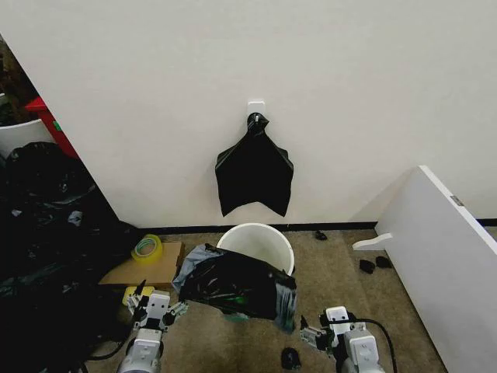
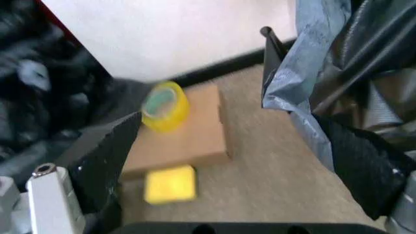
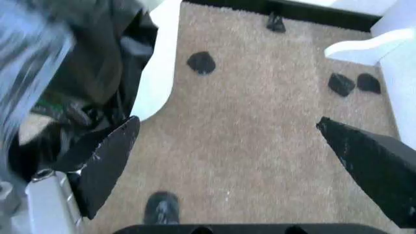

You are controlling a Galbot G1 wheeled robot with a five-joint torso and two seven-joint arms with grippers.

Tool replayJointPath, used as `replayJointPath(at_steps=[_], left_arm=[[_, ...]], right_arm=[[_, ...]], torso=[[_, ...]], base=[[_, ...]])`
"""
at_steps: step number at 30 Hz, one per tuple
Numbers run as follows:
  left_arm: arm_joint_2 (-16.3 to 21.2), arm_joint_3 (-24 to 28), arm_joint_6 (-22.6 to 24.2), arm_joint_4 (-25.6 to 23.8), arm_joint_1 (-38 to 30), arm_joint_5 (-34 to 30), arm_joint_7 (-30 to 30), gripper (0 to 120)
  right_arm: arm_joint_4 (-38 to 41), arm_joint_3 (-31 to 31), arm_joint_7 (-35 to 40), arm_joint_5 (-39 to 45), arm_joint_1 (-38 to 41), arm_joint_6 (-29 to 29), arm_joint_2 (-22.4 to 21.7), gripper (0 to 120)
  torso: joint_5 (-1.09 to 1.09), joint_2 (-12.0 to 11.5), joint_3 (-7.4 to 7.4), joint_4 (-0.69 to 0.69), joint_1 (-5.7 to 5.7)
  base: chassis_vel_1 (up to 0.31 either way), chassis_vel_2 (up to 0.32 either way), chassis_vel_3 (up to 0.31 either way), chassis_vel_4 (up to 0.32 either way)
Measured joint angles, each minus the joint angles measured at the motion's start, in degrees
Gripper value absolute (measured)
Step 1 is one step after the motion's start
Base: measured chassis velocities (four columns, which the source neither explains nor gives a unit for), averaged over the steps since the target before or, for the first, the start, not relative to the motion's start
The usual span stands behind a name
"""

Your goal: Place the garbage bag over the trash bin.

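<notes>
**Bag draped on near rim of bin; both grippers open and apart from it**

Head view. The trash bin (image 1: 256,242) is seen standing on the carpet against the wall, its far rim bare. The garbage bag (image 1: 237,284) is draped over the near rim and hangs down the front, so the mouth is judged not yet fitted around the rim. The left gripper (image 1: 158,307) is placed low, just beside the bag's left edge; the right gripper (image 1: 332,330) is placed low at the bag's right, slightly apart. This flanking position is judged suited to taking each side of the bag.

A flat black bundle on a white hook (image 1: 255,167) hangs on the wall above the bin. A cardboard sheet (image 1: 147,268) with a tape roll (image 1: 147,248) lies left of the bin, beside a heap of black plastic (image 1: 46,249). A white board (image 1: 446,256) leans at the right.

Left wrist view. The left gripper (image 2: 240,161) is seen with its fingers spread; nothing is held between them. The bag's grey stretched edge (image 2: 305,83) lies against the one finger. The tape roll (image 2: 164,106) and a yellow block (image 2: 170,183) lie beyond, clear of the path.

Right wrist view. The right gripper (image 3: 227,161) is likewise spread wide over bare carpet. The bin's rim (image 3: 159,63) and the bag (image 3: 85,73) are seen beside one finger. Small black scraps (image 3: 200,62) are scattered on the carpet; none is judged an obstacle.
</notes>
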Motion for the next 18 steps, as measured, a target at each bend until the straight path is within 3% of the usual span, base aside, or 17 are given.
replayJointPath(at_steps=[6,14,18], left_arm=[[-0.26,-0.12,5.14,-1.47,-2.74,-11.59,5.71,100],[-1.16,-0.64,5.74,1.42,-4.96,-17.23,15.13,100],[-0.36,-1.24,6.59,4.09,-6.16,-18.53,16.93,100]], right_arm=[[-1.83,-0.03,-0.86,-0.47,3.09,1.12,1.3,100],[0.34,0.1,-1.59,-1.26,3.09,2.54,1.77,100],[0.83,0.17,-1.9,-1.69,3.23,3.24,2.17,100]], torso=[[0.0,0.0,0.0,0.0,0.0],[0.0,0.0,0.0,0.0,0.0],[-0.01,0.0,0.0,0.0,0.0]], base=[[0.0,0.0,0.0,0.0],[0.0,0.0,0.0,0.0],[0.0,0.0,0.0,0.0]])
